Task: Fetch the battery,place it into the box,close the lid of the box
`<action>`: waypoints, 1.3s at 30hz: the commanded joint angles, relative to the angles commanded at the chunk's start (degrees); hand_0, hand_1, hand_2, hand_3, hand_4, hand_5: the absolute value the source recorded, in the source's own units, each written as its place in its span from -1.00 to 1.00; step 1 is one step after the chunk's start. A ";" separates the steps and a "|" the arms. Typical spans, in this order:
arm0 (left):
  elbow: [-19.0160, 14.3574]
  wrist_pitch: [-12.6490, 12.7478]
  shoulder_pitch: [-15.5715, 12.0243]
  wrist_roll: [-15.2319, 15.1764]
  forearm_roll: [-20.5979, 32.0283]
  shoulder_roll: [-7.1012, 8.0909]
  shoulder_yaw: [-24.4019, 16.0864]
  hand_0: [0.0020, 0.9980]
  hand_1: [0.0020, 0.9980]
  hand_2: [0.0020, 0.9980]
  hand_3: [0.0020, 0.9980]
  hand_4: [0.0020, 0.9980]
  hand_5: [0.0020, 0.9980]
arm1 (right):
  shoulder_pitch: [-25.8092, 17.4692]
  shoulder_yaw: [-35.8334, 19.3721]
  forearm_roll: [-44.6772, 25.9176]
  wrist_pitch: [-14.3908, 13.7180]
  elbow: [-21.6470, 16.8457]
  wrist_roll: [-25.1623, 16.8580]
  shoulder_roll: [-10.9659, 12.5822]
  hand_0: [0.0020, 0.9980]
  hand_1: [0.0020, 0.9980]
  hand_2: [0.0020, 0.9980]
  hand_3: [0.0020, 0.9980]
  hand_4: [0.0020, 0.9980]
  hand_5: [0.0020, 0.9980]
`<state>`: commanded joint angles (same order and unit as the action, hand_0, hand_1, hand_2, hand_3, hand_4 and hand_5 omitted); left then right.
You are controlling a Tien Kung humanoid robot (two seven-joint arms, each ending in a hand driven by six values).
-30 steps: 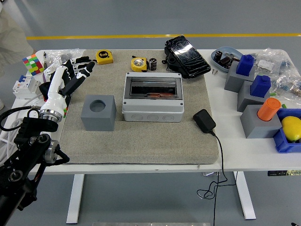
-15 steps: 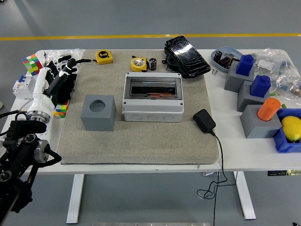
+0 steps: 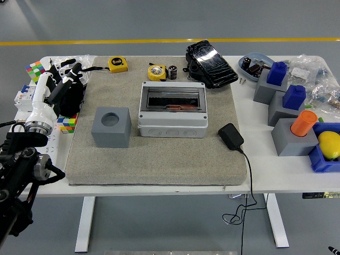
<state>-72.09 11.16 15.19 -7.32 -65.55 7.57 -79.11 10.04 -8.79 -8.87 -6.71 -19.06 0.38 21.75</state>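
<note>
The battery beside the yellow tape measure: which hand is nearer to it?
Left. The left hand is at the table's left edge, well left of the battery and not touching it. The right hand is not in view.

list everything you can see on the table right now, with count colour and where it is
box: 1, light grey, clear lid shut, mat centre
holed block: 1, grey, left of box
battery: 1, dark, behind box
tape measures: 2, yellow, mat far edge
black pack: 1, far centre-right
adapter: 1, black, right of box
mat: 1, grey-beige, table centre
puzzle cubes: 2, multicoloured, left edge
grey stands: 3, right, topped by two blue pieces and an orange cylinder
bin: 1, blue, yellow item inside, right edge
left hand: 1, black and white, empty, over left edge
</note>
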 joint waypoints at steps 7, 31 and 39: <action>-0.91 -0.26 -1.12 0.18 0.00 -0.46 -0.19 -0.17 0.13 0.24 0.33 1.00 0.10 | -1.12 -0.83 -0.04 -0.02 0.24 0.27 -0.23 0.11 0.18 0.16 0.09 0.85 -0.03; -2.00 -0.99 -1.43 1.09 -0.28 -0.47 -1.45 -0.19 0.12 0.24 0.29 1.00 0.12 | -1.39 -2.07 0.42 0.15 0.31 0.34 -0.24 0.11 0.18 0.16 0.09 0.84 -0.03; -1.98 -0.94 -1.42 1.17 -0.27 -0.40 -1.58 -0.19 0.12 0.24 0.28 1.00 0.12 | -1.22 -2.23 0.56 0.07 0.30 0.31 -0.18 0.11 0.18 0.16 0.09 0.84 -0.03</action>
<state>-74.07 10.22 13.77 -6.16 -65.82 7.17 -80.69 8.82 -11.02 -8.32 -6.65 -18.76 0.69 21.57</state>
